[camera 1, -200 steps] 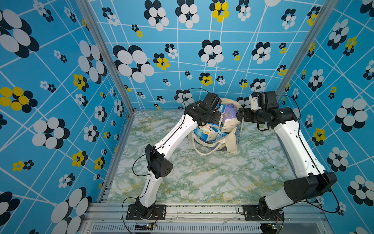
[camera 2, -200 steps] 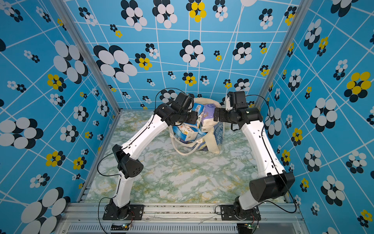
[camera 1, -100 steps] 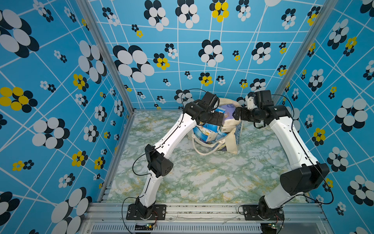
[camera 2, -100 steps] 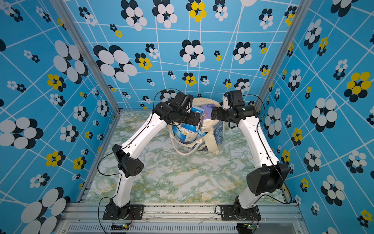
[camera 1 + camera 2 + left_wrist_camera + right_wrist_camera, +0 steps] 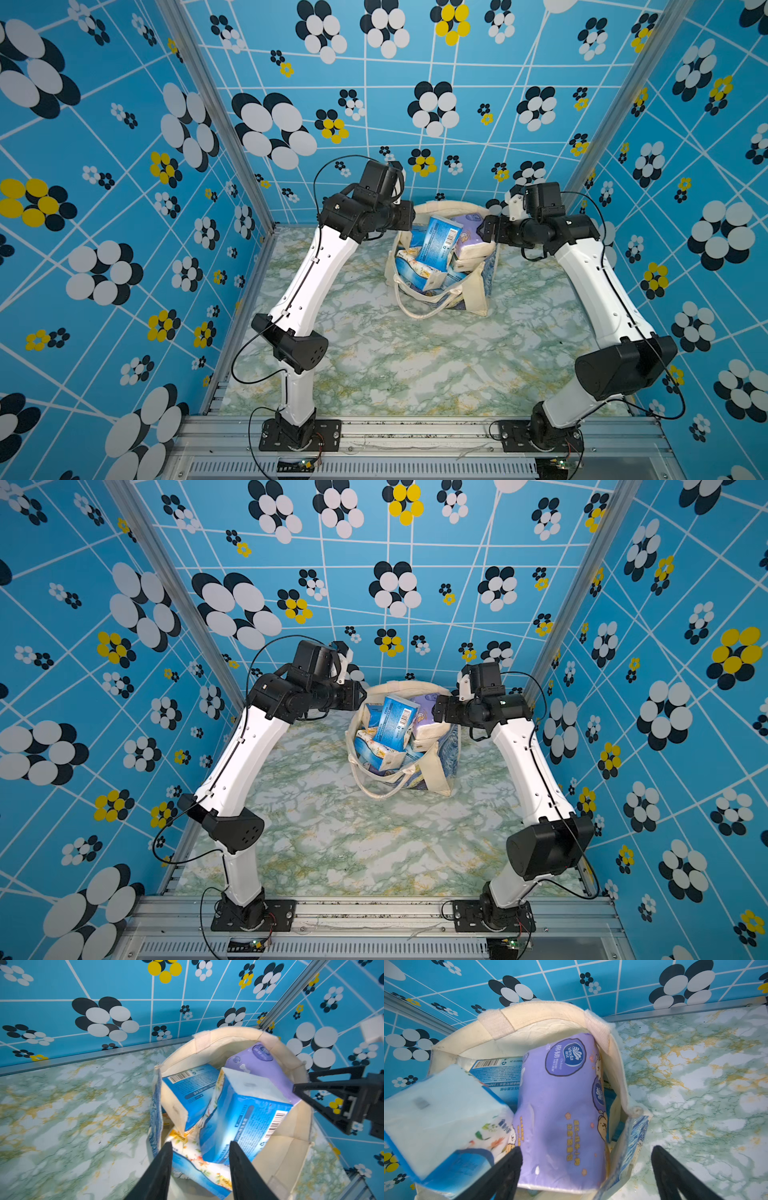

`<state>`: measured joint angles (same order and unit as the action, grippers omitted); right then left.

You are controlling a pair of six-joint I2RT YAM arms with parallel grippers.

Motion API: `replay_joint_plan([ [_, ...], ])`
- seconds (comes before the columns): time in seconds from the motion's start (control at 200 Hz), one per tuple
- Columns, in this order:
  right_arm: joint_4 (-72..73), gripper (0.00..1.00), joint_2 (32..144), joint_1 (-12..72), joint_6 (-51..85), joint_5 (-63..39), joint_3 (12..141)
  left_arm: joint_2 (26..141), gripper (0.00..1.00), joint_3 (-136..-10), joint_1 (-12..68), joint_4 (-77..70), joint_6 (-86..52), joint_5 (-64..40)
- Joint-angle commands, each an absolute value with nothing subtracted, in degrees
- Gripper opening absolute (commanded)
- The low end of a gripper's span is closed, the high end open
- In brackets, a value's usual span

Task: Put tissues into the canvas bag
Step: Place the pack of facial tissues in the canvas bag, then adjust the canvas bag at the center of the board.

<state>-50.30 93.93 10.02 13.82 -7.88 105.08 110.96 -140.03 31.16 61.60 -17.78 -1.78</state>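
Note:
The canvas bag (image 5: pixel 475 291) (image 5: pixel 441 771) stands upright and open at the back of the table, its cream rim (image 5: pixel 209 1041) (image 5: pixel 542 1014) wide. Several tissues fill it: a blue pack (image 5: pixel 439 240) (image 5: pixel 395 723) (image 5: pixel 245 1118) stands on end, a lilac pack (image 5: pixel 470 226) (image 5: pixel 562 1105) leans beside it, others lie below. My left gripper (image 5: pixel 408 217) (image 5: pixel 200 1144) hovers at the bag's left rim, open, nothing between its fingers. My right gripper (image 5: pixel 486 232) (image 5: pixel 586 1148) is open wide at the right rim, straddling the bag's wall and the lilac pack without closing on them.
The bag's loop handles (image 5: pixel 419 309) lie on the marble-patterned tabletop (image 5: pixel 415 365) in front of it. Blue flower-print walls (image 5: pixel 124 208) close in the left, back and right sides. The right gripper's fingers (image 5: pixel 324 1088) show in the left wrist view beside the bag.
My left gripper has let go of the blue pack, pulled back left from over the bag's mouth and narrowed its jaws. The right gripper edged slightly closer to the bag.

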Motion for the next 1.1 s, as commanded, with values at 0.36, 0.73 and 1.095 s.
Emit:
replay_joint_plan([
  [0.36,-50.5,0.94,94.4,9.6,15.3,-8.3,105.8,115.6,0.45,-135.2,29.1,63.7,-14.8,0.6],
  [0.73,-50.3,0.87,94.0,9.6,16.5,-8.0,103.5,116.9,0.35,-130.9,26.9,61.1,-14.3,-0.3],
  [1.095,-48.5,0.82,88.1,9.6,17.9,-9.7,96.2,117.0,0.29,-128.1,26.5,59.5,-14.3,-2.7],
])
